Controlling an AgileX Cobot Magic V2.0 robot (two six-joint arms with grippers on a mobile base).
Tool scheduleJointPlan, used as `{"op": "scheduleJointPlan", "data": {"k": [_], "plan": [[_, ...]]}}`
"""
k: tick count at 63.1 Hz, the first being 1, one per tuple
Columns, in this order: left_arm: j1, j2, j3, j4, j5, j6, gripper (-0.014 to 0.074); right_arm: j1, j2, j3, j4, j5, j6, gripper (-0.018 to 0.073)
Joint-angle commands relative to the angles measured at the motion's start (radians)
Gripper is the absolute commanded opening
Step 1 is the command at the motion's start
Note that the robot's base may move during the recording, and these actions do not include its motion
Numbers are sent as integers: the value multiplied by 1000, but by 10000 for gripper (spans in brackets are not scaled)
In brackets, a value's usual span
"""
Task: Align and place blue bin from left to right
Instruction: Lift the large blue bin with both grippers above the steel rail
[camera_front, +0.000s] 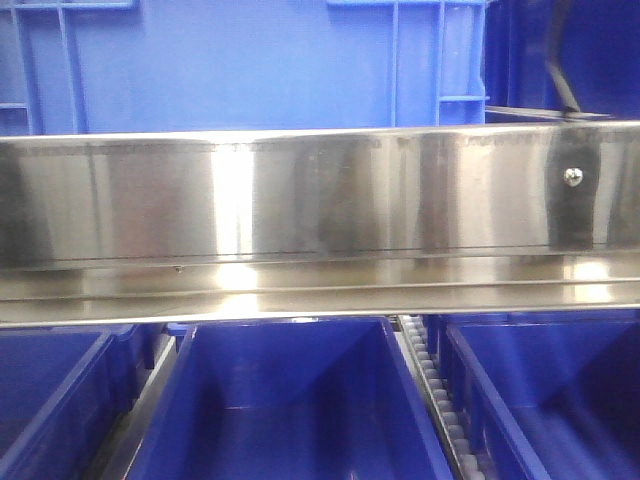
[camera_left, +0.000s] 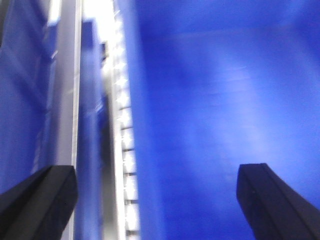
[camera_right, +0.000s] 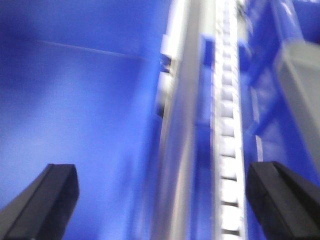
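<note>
- Across the top of the front view, on the upper level behind the stainless steel beam, the blue bin spans the frame with its ribbed wall facing near; only its lower side shows, so its alignment cannot be judged
- Just to its right, another blue crate stands on the same level; whether the two touch cannot be told
- Below the beam, three open crates sit side by side, parted by a roller track, likely so that each stays in its own lane and slides freely
- Left gripper: jaws spread wide with nothing between them, black fingers at the lower corners, aimed along a smooth blue wall with rollers to its left; the view is blurred
- Right gripper: equally wide and empty, straddling a steel rail and rollers, blue wall to its left
- Neither arm shows in the front view, and neither seems to touch the bin; the grasp looks not yet begun
</note>
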Motion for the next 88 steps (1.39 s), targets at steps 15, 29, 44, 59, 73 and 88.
{"op": "scheduleJointPlan", "data": {"k": [15,29,44,59,73,88], "plan": [[11,63,-8,18,-63,-10,545,-4,65,-8,45,-41,18,559],[46,88,-8,1,-98,-12,545,-4,100,-8,72,-83,47,559],[48,117,-8,-1,-119,-12,545,-4,135,-8,110,-121,47,559],[48,147,-8,-1,-121,-12,545,-15,141,-8,108,-137,47,559],[50,149,-8,-3,-159,-12,545,-22,160,-8,108,-141,47,559],[52,149,-8,-17,-195,-12,545,-22,179,-8,108,-141,47,559]]}}
